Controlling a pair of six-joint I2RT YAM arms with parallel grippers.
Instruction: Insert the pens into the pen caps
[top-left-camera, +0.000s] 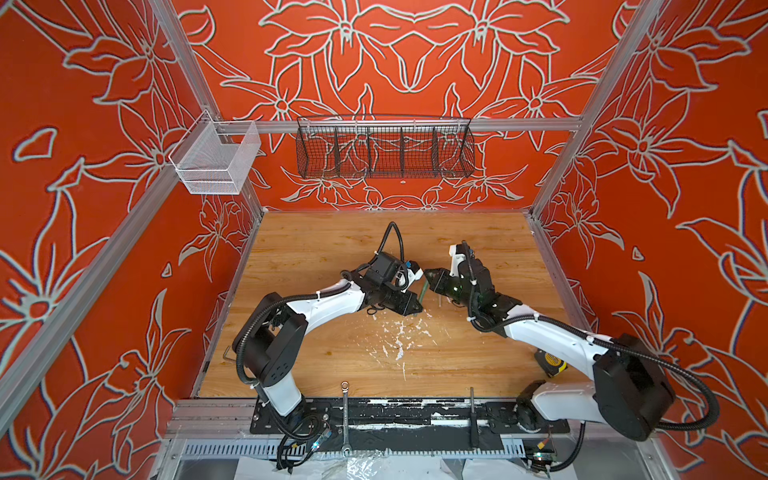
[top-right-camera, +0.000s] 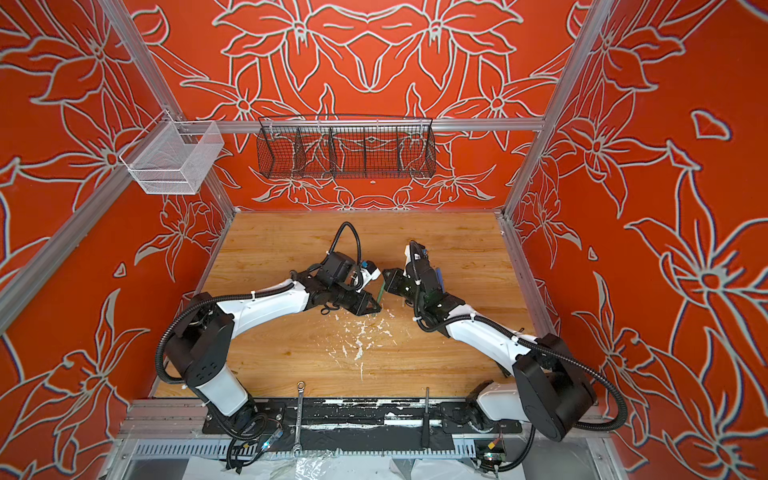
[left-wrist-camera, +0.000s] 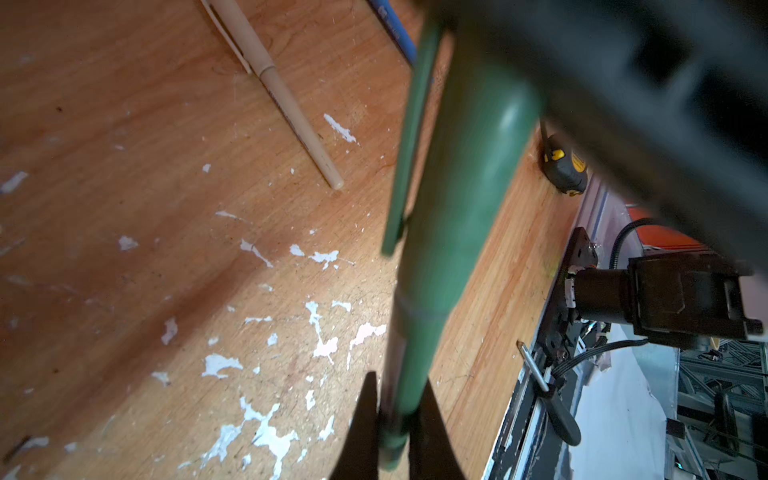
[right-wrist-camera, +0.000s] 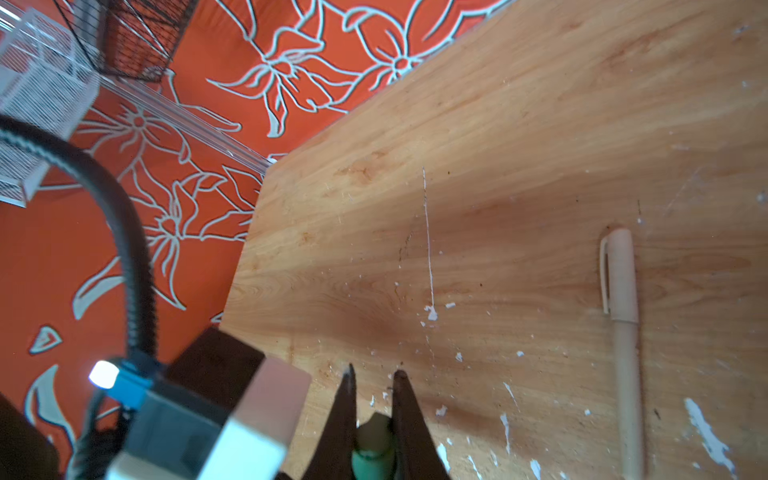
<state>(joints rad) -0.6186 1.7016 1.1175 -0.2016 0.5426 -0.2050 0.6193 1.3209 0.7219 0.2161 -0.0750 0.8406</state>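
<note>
Top views: we see the green pen (top-left-camera: 422, 291) over mid-tabletop (top-left-camera: 332, 249). The left jaws grip it from 9 o'clock and the right jaws meet its far end from 3 o'clock.

Left wrist: the left jaws clamp the green pen's barrel, and its other end sits inside the green cap (left-wrist-camera: 469, 166). The capped tan pen (left-wrist-camera: 286, 95) and the blue pen (left-wrist-camera: 392, 29) lie on the wood beyond.

Right wrist: the right jaws pinch the green cap. The tan pen lies apart.

Place: a robot lab test cell is showing.
Frame: silver aluminium rails (top-left-camera: 519, 124) are boxing it in.
Walls: orange-red flower-patterned panels (top-left-camera: 415, 54) are enclosing three sides.
Storage: a black wire basket (top-left-camera: 384, 156) and a white mesh bin (top-left-camera: 216, 166) are hanging beyond the left pincer (top-left-camera: 419, 309).
Bench: a paint-flecked wooden tabletop (top-left-camera: 311, 257) is lying beneath that pincer.
</note>
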